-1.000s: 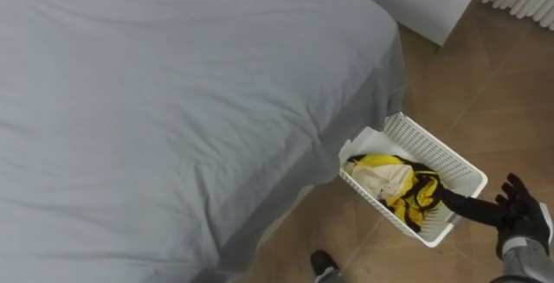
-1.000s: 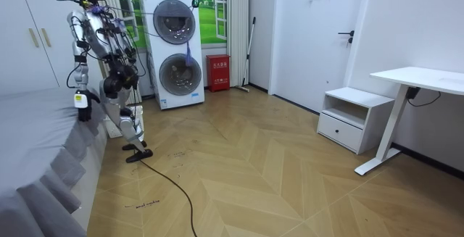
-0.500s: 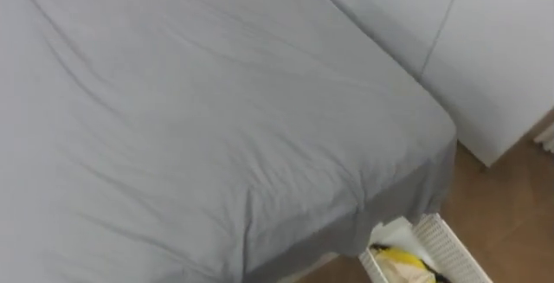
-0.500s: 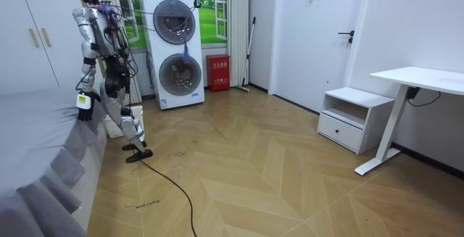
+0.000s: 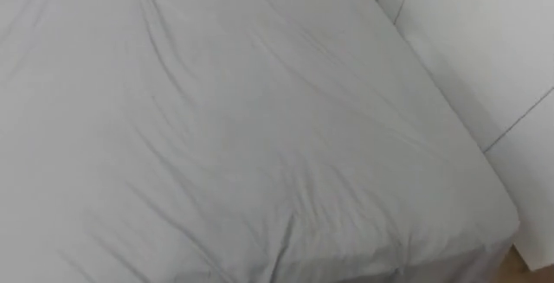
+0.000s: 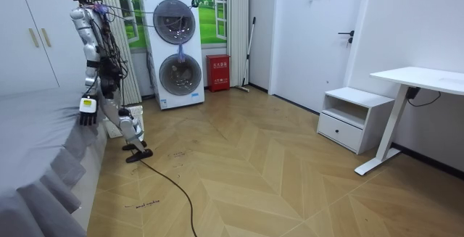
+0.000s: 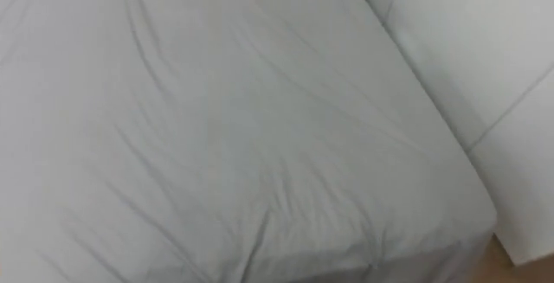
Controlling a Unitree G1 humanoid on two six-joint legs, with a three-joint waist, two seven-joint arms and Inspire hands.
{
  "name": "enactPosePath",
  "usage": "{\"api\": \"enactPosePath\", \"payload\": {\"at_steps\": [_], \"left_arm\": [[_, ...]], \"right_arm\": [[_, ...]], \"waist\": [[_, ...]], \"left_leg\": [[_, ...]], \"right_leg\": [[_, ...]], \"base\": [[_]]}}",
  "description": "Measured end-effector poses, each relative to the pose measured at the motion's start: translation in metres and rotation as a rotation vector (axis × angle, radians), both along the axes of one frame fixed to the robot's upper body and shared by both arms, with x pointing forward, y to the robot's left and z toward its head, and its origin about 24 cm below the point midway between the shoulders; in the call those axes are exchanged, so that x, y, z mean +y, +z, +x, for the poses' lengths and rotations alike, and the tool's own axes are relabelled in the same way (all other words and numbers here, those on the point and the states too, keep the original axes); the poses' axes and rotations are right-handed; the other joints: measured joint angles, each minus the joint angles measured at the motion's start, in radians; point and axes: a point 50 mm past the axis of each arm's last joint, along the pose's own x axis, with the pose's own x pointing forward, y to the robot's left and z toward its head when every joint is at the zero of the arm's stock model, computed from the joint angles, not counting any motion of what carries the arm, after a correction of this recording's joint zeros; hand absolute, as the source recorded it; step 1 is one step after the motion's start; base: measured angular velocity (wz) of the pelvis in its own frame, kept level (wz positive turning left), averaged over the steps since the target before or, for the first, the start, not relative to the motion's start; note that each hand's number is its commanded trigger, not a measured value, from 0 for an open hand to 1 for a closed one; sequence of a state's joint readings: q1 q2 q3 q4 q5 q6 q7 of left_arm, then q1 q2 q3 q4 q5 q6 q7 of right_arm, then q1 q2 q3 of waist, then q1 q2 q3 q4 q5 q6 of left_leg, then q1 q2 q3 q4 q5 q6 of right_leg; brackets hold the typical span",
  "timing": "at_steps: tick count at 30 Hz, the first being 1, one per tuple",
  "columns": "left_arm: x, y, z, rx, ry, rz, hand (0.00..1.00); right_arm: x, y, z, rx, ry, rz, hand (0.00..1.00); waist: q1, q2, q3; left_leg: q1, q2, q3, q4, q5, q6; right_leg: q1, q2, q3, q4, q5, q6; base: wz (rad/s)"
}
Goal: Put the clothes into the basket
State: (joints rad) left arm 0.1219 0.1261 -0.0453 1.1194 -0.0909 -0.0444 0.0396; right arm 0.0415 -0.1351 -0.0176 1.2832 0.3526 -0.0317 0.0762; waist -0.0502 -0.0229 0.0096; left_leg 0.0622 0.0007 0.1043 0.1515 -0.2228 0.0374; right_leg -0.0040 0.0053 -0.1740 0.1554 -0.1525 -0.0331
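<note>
Clothes: judged soft, light, limp; best pinched at a bunched fold. Room view: left hand [image 6: 87,112] hangs beside bed [image 5: 216,127]; spread or curled, cannot tell.

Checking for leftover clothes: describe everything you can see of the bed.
The bed is wide and covered by a plain grey sheet, matte cloth with soft creases running across it. Where the eye views show it, no garment lies on the sheet. Its near right corner is rounded, and the sheet drops over the edge there. A white cabinet stands close along its right side. In the room view the robot stands upright at its corner.
</note>
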Motion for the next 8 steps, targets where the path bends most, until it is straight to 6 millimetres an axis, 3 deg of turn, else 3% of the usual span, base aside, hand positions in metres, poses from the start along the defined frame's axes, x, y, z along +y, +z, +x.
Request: {"api": "enactPosePath", "payload": {"at_steps": [6,8], "left_arm": [[-0.002,0.001,0.007,-0.016,-0.013,0.010,0.00],[-0.003,0.001,0.007,-0.015,-0.011,0.014,0.00]], "right_arm": [[0.017,0.003,0.035,-0.058,0.187,0.010,0.00],[0.019,0.004,0.040,-0.070,0.194,0.011,0.00]], "waist": [[0.062,-0.013,0.0053],[0.062,-0.012,0.0060]], "left_leg": [[0.008,0.001,-0.039,0.000,0.000,0.000],[0.008,0.000,-0.053,0.000,0.000,0.000]], "right_leg": [[0.028,-0.001,-0.043,-0.006,0.000,0.000],[0.035,-0.003,-0.058,-0.008,0.000,0.000]], "base": [[0.22],[0.25]]}}
